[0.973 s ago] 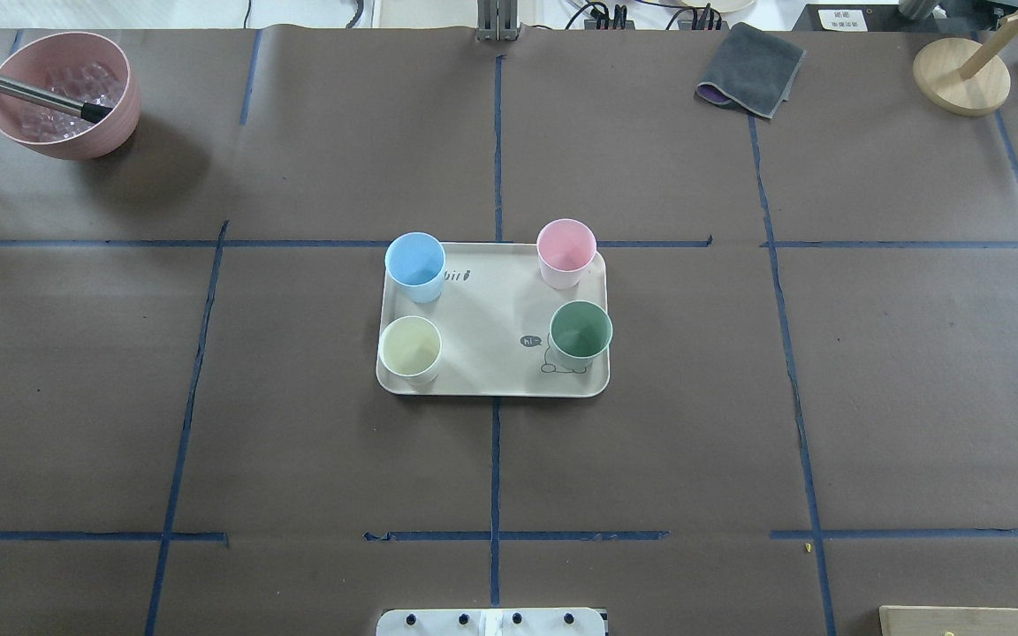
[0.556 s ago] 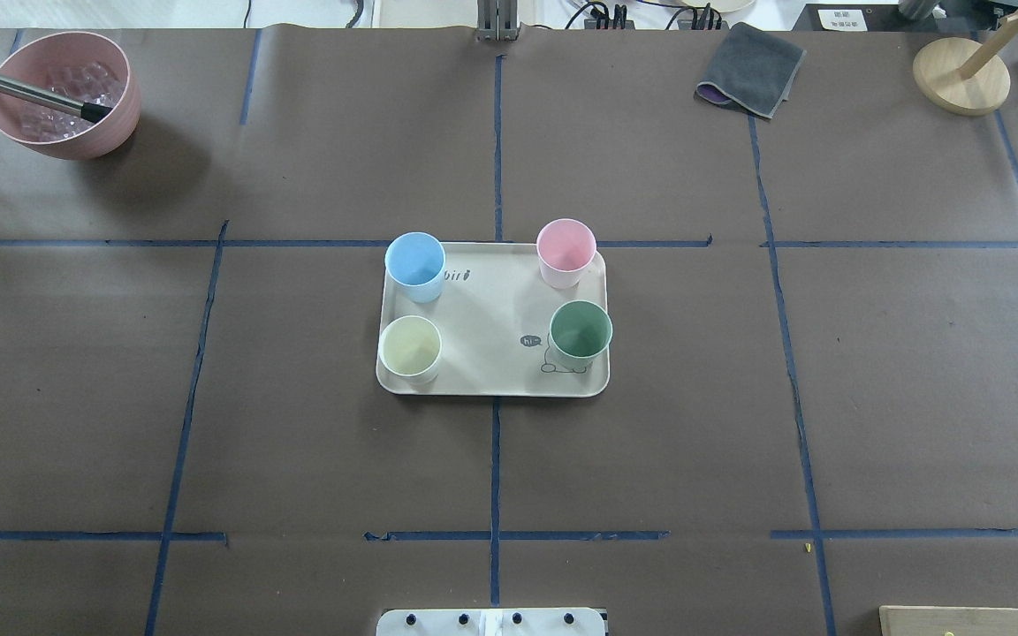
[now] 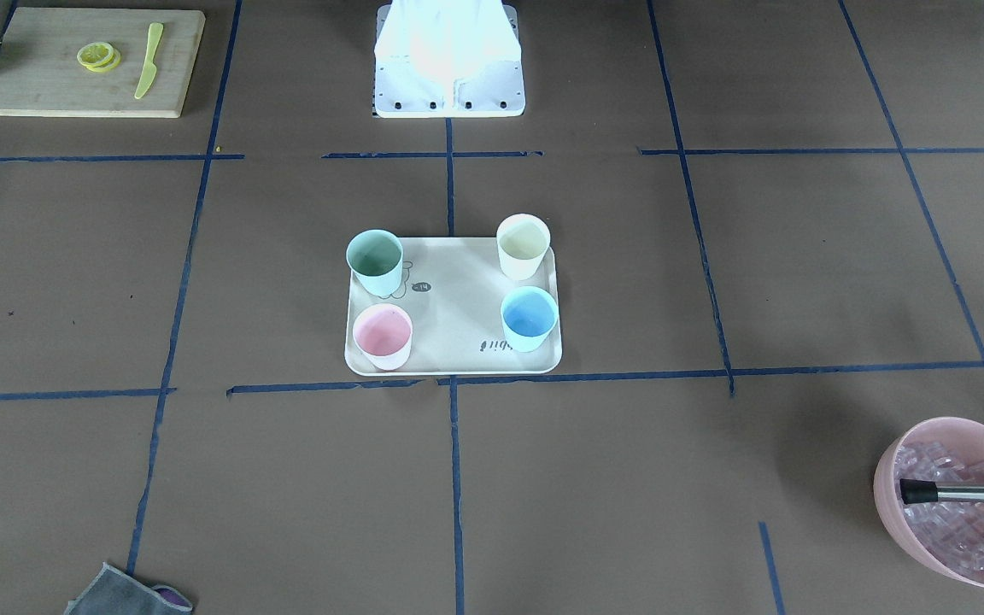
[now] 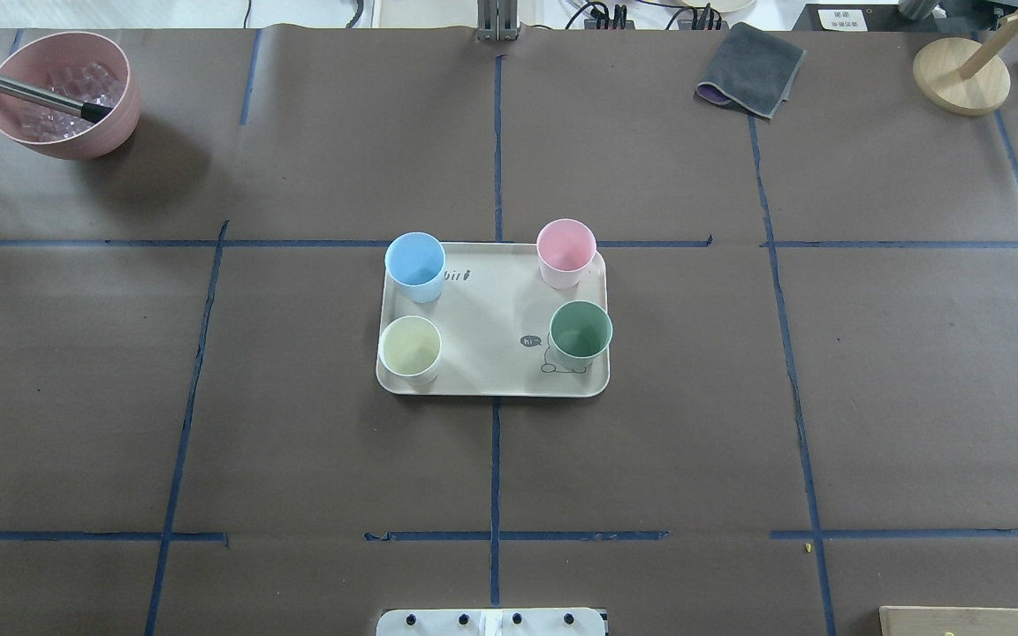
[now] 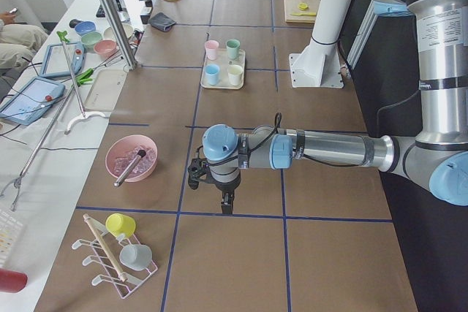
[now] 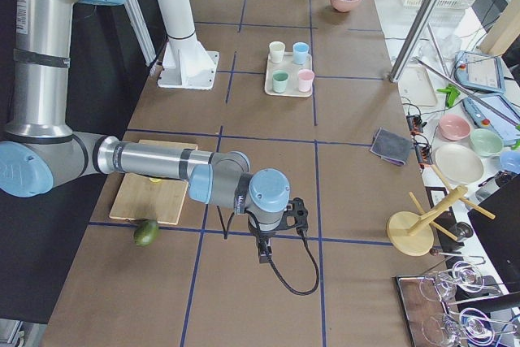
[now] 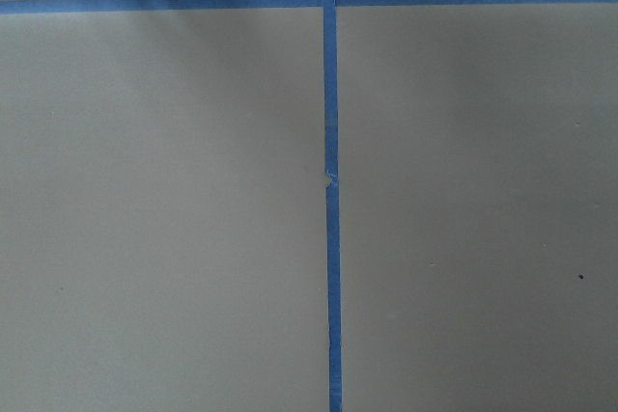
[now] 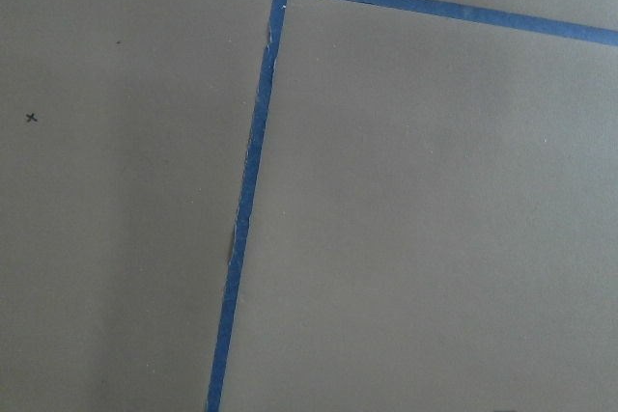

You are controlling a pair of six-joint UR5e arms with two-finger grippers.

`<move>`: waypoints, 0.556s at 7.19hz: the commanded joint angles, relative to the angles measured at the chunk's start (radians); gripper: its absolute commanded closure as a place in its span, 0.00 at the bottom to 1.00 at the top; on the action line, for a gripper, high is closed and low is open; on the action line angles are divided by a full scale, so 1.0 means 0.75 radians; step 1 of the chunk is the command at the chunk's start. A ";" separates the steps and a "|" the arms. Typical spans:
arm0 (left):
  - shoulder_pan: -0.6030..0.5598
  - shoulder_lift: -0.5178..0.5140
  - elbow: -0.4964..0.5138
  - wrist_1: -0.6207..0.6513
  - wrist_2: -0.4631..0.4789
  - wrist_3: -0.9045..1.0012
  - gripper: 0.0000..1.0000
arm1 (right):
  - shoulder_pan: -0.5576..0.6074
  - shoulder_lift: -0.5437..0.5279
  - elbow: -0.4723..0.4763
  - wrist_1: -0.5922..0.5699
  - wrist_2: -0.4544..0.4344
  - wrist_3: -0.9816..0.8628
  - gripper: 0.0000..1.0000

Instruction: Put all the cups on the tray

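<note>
Both arms out at the table ends, all four cups on tray.

Jaws: I can't tell on either. The left gripper [image 5: 227, 202] and right gripper [image 6: 263, 251] show only in side views, each pointing down over taped table paper, well apart from the tray [image 4: 491, 318]. The tray is mid-table. On it, from the overhead view: blue cup [image 4: 415, 265] far-left corner, pink cup [image 4: 565, 252] far-right, yellow cup [image 4: 410, 348] near-left, green cup [image 4: 580, 333] near-right on the bear drawing. All upright, none touching. Pink bowl [image 4: 120, 115] of ice is at the far left corner.
</note>
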 commanded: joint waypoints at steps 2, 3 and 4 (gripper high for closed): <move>0.010 -0.001 0.007 -0.001 0.001 0.002 0.00 | 0.000 0.009 0.009 0.002 -0.004 0.023 0.00; 0.012 0.001 0.011 -0.001 0.001 0.004 0.00 | 0.000 0.009 0.009 0.004 -0.002 0.043 0.00; 0.012 0.001 0.013 -0.001 0.001 0.006 0.00 | 0.000 0.009 0.011 0.004 0.000 0.047 0.00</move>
